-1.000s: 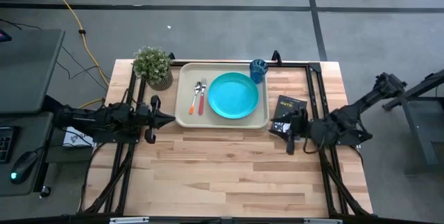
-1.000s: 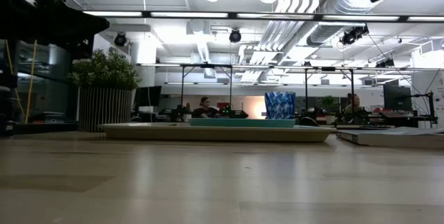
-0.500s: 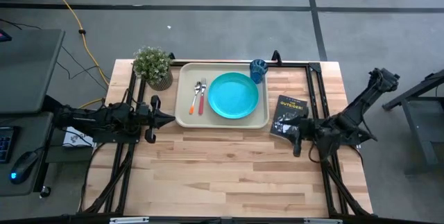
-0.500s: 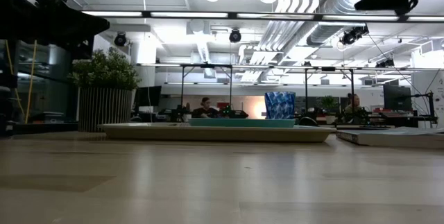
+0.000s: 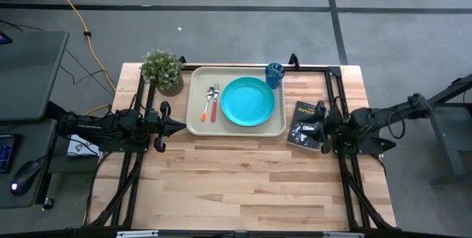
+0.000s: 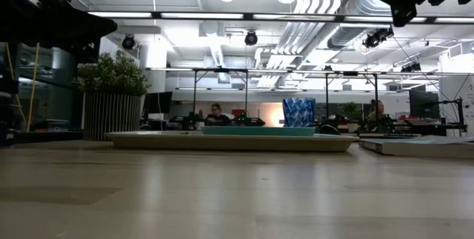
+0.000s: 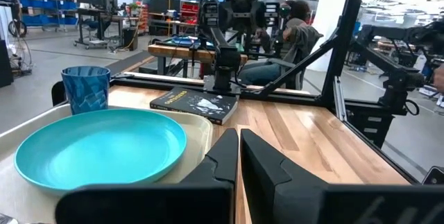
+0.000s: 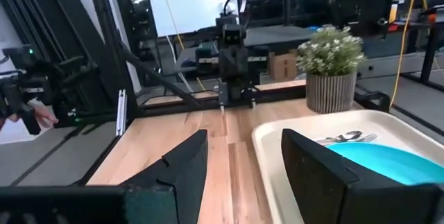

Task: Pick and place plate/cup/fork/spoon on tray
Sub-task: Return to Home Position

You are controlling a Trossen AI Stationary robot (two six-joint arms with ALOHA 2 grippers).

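The beige tray (image 5: 193, 125) lies at the table's far middle. The teal plate (image 5: 248, 101) lies flat in it. Left of the plate lie the orange-handled spoon (image 5: 206, 107) and the red-pink-handled fork (image 5: 215, 105), side by side. The blue cup (image 5: 275, 74) stands upright at the tray's far right corner. My left gripper (image 5: 179, 126) is shut and hovers level just left of the tray. My right gripper (image 5: 307, 130) is open with nothing between its fingers. It points level toward the table's left edge, above a dark book (image 5: 304, 112) right of the tray.
A potted plant (image 5: 164, 71) stands at the tray's far left corner. Black frame rails (image 5: 335, 98) run along both sides and the far edge. The near half of the wooden table (image 5: 243, 186) is bare. People sit in the room beyond the table (image 6: 216, 112).
My right arm has folded back toward the table's right edge. Its gripper has swung round to point straight at the left edge, still open above the book. Tray, plate, cup, fork and spoon lie as before.
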